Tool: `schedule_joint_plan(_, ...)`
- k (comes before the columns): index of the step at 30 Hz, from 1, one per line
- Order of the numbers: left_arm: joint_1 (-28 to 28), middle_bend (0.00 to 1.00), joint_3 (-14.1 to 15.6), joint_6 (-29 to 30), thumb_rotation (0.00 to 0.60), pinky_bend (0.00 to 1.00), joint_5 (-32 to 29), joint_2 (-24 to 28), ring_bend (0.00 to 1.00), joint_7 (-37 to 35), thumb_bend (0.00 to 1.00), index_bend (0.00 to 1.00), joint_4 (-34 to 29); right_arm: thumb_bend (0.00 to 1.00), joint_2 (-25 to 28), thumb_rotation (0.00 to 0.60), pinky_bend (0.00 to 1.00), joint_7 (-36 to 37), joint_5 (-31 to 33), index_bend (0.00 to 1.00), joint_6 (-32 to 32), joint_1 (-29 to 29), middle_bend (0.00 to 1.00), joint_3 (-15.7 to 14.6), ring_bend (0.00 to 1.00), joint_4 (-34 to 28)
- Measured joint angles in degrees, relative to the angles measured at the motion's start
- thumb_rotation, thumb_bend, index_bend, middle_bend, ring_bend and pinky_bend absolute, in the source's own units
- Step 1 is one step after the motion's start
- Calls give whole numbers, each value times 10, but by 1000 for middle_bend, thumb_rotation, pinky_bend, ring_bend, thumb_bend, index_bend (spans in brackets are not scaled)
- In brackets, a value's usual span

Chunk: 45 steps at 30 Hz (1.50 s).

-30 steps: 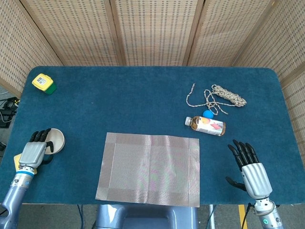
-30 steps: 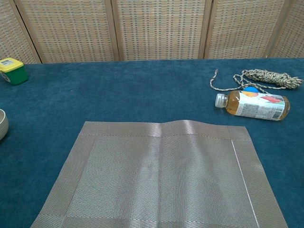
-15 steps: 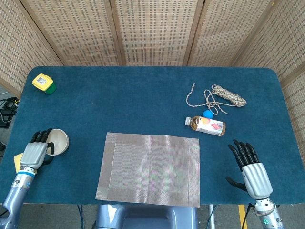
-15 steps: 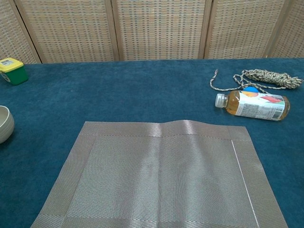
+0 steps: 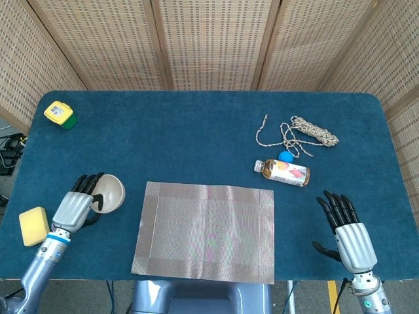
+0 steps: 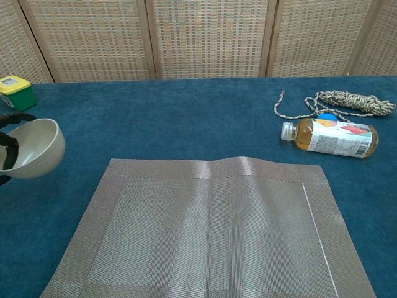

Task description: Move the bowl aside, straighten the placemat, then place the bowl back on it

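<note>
My left hand [image 5: 80, 206] grips a pale beige bowl [image 5: 110, 193] by its rim, a little left of the placemat. In the chest view the bowl [image 6: 34, 148] hangs tilted above the blue cloth, with dark fingertips [image 6: 8, 118] at the frame's left edge. The grey woven placemat [image 5: 206, 230] lies flat near the table's front edge, with a slight ridge along its far side [image 6: 231, 164]. My right hand [image 5: 348, 232] rests open at the front right, fingers spread, holding nothing.
A yellow sponge [image 5: 33, 226] lies by my left forearm. A yellow-green box [image 5: 59, 114] sits at the back left. A juice bottle [image 5: 283, 173], a blue cap [image 5: 285, 156] and a coiled rope [image 5: 308, 132] lie at the right. Wicker screens stand behind the table.
My left hand has carried the bowl rightwards towards the placemat, uncovering the yellow sponge. The bowl now shows mostly in the chest view. The right hand barely moved.
</note>
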Motion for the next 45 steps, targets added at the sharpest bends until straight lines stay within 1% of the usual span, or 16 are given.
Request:
schedule_joint_plan(4, -20, 0, -1, -11, 600, 0, 13, -1, 0, 52, 405, 638, -59, 206, 2, 600, 0, 3, 3, 35, 0, 0, 0, 1, 0, -1)
schedule_joint_plan(6, -29, 0, -2, -18, 600, 0, 16, -5, 0, 74, 405, 637, -78, 206, 3, 600, 0, 4, 4, 35, -1, 0, 0, 2, 0, 0)
schedule_joint_plan(13, -62, 0, -2, -55, 600, 0, 13, -47, 0, 169, 403, 625, -129, 206, 3, 600, 0, 7, 6, 35, -3, 1, 0, 2, 0, 1)
schedule_joint_plan(22, -95, 0, -3, -101, 600, 0, -31, -118, 0, 259, 401, 614, -143, 206, 5, 600, 0, 14, 9, 35, -3, 1, 0, 4, 0, 1)
schedule_joint_plan(33, -126, 0, -16, -118, 600, 0, -111, -182, 0, 350, 393, 589, -141, 206, 8, 600, 0, 23, 14, 35, -5, 2, 0, 6, 0, 0)
schedule_joint_plan(35, -131, 0, -18, -117, 600, 0, -124, -189, 0, 359, 364, 543, -141, 206, 9, 600, 0, 24, 14, 35, -5, 2, 0, 6, 0, 0)
schedule_joint_plan(37, -136, 0, -18, -113, 600, 0, -134, -193, 0, 367, 298, 459, -142, 206, 9, 600, 0, 24, 14, 35, -4, 2, 0, 6, 0, -1)
schedule_joint_plan(39, -138, 0, -16, -109, 600, 0, -140, -194, 0, 372, 223, 347, -142, 206, 10, 600, 0, 24, 14, 35, -5, 2, 0, 5, 0, -1)
schedule_joint_plan(42, -139, 0, -13, -104, 600, 0, -144, -192, 0, 376, 196, 216, -145, 206, 10, 600, 0, 24, 14, 35, -6, 2, 0, 5, 0, -2)
schedule_joint_plan(45, -138, 0, -8, -93, 600, 0, -142, -183, 0, 376, 192, 138, -153, 206, 10, 600, 0, 23, 14, 35, -6, 1, 0, 5, 0, -2)
